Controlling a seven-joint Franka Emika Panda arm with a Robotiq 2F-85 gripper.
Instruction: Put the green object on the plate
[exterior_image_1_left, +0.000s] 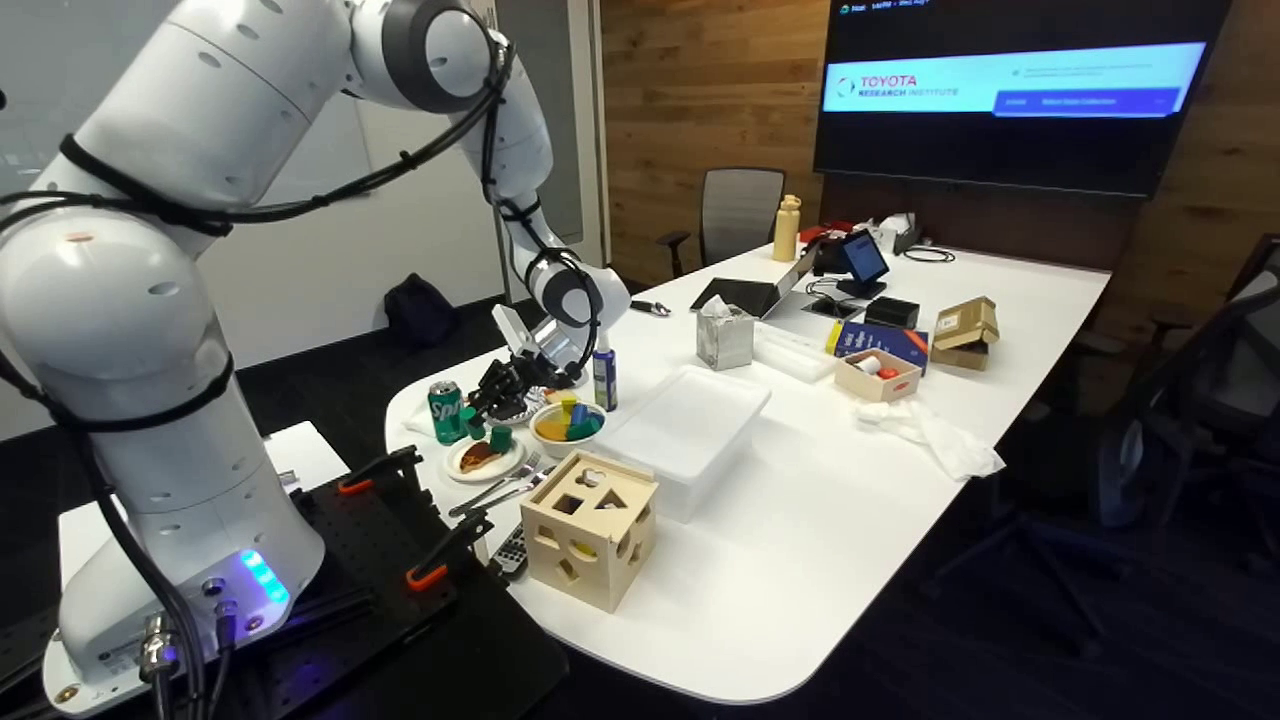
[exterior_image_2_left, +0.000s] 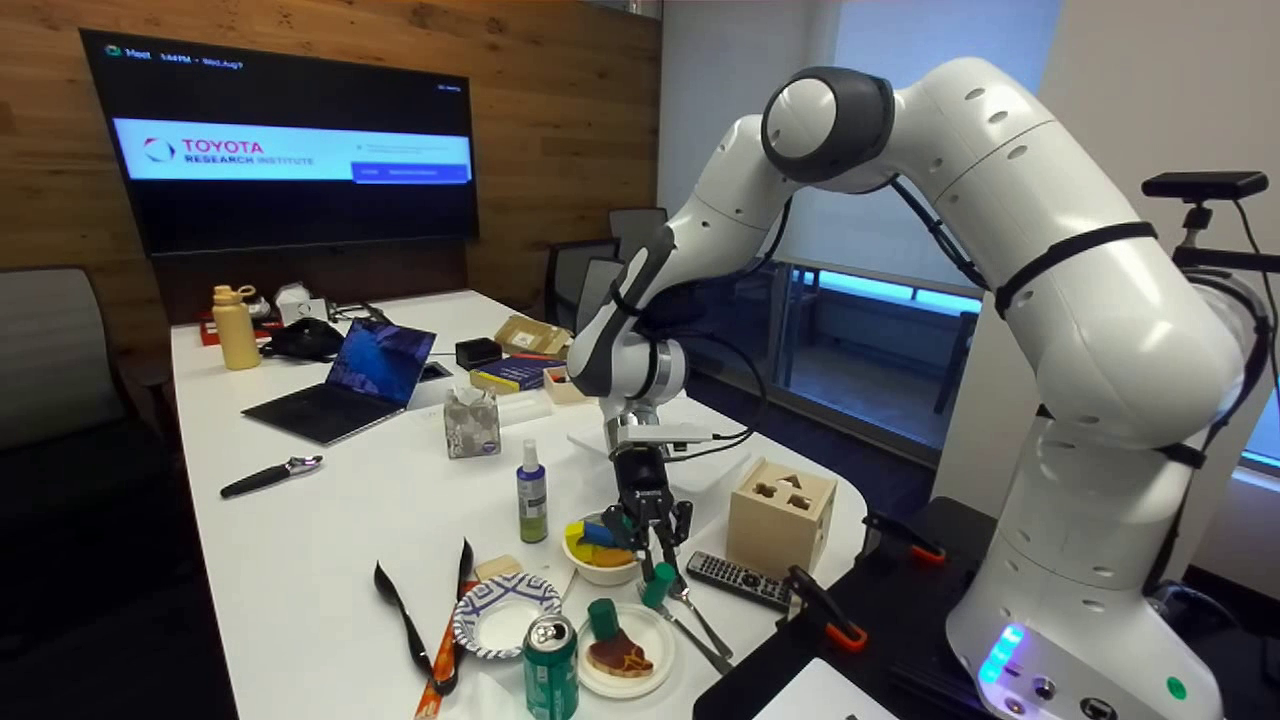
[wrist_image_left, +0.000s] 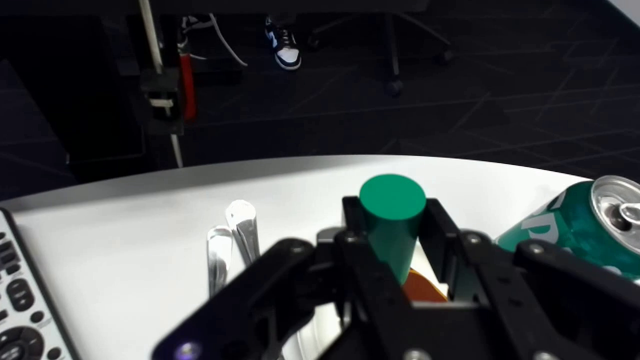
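My gripper (exterior_image_2_left: 660, 562) is shut on a green cylinder (wrist_image_left: 392, 200), with one finger on each side of it in the wrist view. The held cylinder also shows in both exterior views (exterior_image_1_left: 471, 425) (exterior_image_2_left: 657, 588), tilted and off the table, near the plate's rim. The round light plate (exterior_image_2_left: 652, 632) lies on the table with a brown steak piece (exterior_image_2_left: 620, 656) on it. A second green cylinder (exterior_image_2_left: 603, 620) stands at the plate beside the steak. In the wrist view the plate is mostly hidden behind the fingers; part of the steak (wrist_image_left: 422, 287) shows.
A green soda can (exterior_image_2_left: 551, 672) stands beside the plate. Cutlery (exterior_image_2_left: 700, 622) and a remote (exterior_image_2_left: 742, 581) lie near it. A bowl of blocks (exterior_image_1_left: 567, 426), a patterned bowl (exterior_image_2_left: 505, 617), a spray bottle (exterior_image_2_left: 532, 497), a wooden box (exterior_image_1_left: 590, 535) and a white rectangular box (exterior_image_1_left: 675, 430) are close.
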